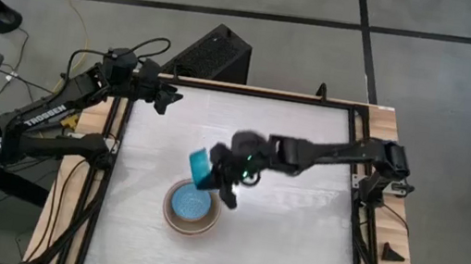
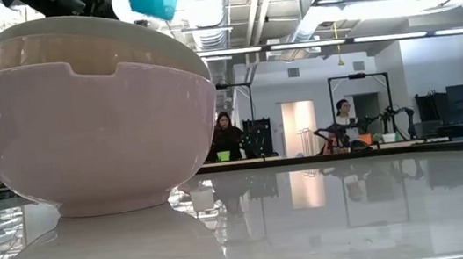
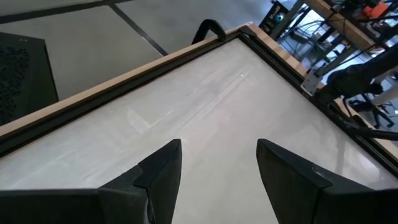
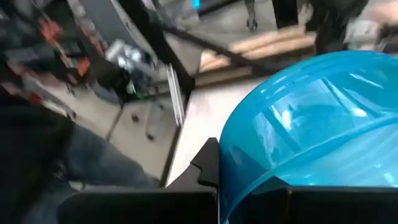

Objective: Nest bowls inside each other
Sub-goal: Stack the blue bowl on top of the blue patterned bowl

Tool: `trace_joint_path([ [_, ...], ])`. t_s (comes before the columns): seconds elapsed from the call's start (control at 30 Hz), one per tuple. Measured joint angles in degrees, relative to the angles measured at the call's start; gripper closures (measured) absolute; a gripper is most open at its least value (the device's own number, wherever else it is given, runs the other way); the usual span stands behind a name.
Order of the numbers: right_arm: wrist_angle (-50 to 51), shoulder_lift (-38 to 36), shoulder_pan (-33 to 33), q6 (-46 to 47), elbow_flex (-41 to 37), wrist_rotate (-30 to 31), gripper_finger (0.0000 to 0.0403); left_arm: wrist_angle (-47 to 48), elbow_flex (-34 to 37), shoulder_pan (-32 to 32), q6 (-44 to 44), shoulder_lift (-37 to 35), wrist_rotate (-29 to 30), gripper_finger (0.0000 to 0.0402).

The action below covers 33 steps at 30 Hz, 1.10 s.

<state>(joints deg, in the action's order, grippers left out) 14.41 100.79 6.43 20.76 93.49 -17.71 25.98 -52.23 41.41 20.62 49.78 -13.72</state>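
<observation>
A stack of bowls stands at the table's near middle. A pink bowl is outermost, with a grey-beige bowl and a cream bowl nested in it. A blue bowl lies innermost. Just above the stack's far edge hangs a teal bowl, with my right gripper shut on it. My left gripper stands open over the table's far left corner, with nothing between its fingers. My right gripper pinches the teal bowl's wall at the rim, one finger outside and the other inside. The fingers reach in from the table's right, slanting a little downward. The bowl is lifted clear and tipped steeply on its side.
A raised wooden frame with dark rails borders the white tabletop. Bare tabletop lies to the right of the stack and along the far side. People and equipment show in the room beyond the table.
</observation>
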Motion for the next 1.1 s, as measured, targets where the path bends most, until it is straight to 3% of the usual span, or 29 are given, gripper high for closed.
trace_joint_path([
  [0.27, -4.4, 9.4, 4.2, -0.4, 0.7, 2.0, 0.0377, 0.1, 0.0, 0.0, 1.1, 0.0, -0.6, 0.0205],
  [0.43, -0.9, 16.6, 4.9, -3.0, 6.7, 2.0, 0.0377, 0.3, 0.0, 0.0, 1.7, 0.0, -1.0, 0.0205],
  [0.83, 35.3, 29.9, 5.0, -18.2, 31.2, 4.2, 0.0377, 0.3, 0.0, 0.0, 2.8, 0.0, -1.5, 0.0205],
  [1.1, 49.7, 34.6, 5.4, -21.5, 39.0, 10.7, 0.0373, 0.3, 0.0, 0.0, 2.6, 0.0, -1.5, 0.0205],
])
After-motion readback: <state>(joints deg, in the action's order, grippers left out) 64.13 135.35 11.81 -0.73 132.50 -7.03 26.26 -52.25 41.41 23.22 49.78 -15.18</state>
